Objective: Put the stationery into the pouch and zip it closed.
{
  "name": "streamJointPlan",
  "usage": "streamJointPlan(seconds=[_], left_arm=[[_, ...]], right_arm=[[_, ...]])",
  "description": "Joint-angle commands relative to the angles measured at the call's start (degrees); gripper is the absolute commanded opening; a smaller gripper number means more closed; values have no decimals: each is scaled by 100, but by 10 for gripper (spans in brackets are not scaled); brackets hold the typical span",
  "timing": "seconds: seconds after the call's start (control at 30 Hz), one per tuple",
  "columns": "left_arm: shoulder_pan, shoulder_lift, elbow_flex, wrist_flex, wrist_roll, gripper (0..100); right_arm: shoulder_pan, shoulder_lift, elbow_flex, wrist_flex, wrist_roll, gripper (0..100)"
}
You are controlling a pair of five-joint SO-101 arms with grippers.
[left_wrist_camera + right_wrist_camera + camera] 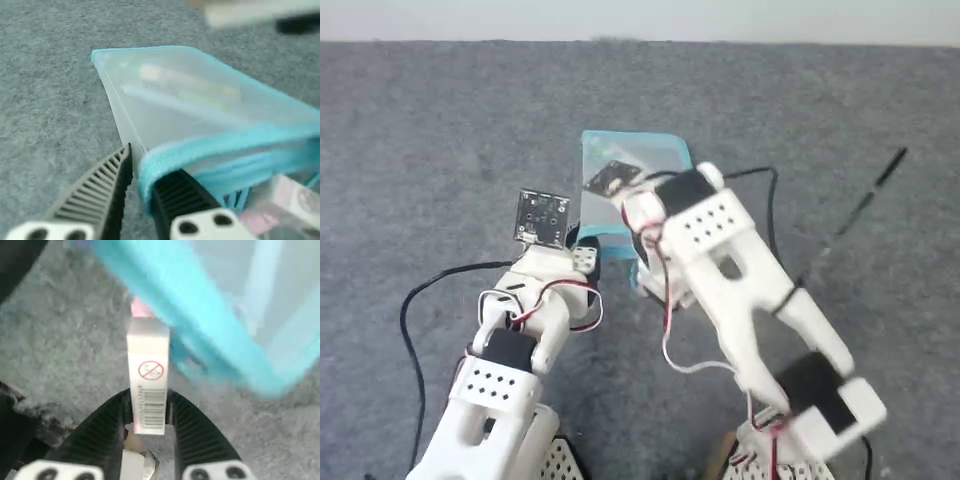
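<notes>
A translucent pouch (642,160) with light blue trim lies on the grey carpet, and long pens (185,87) show faintly through its wall. My left gripper (145,167) is shut on the pouch's blue zipper edge (165,155) at its near corner. My right gripper (149,400) is shut on a white-sleeved eraser (148,385) with a pink end. That pink end sits right at the pouch's blue rim (200,325). The eraser (287,200) also appears beside the pouch mouth in the left wrist view. From above, both grippers (585,258) (645,280) meet at the pouch's near edge.
The thin black tail of a cable tie sticks out to the right of the right arm. Black cables (415,320) trail beside both arms. Open carpet lies to the left and beyond the pouch.
</notes>
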Motion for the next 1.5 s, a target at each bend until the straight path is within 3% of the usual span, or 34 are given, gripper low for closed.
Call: streamJointPlan(seconds=[0.0,0.27,0.7,1.13,1.47], left_arm=[[149,-141,-92,-211,-88,12],[97,-141,-84,-202,-97,12],[88,-141,-92,-211,-97,12],[88,-141,-84,-211,-97,12],[97,-141,-84,-185,-176,12]], right_arm=[[119,242,-985,233,-281,7],[119,295,-1204,259,-369,7],[110,-1938,378,251,158,6],[119,215,-985,259,-53,6],[171,514,-1231,259,-53,6]])
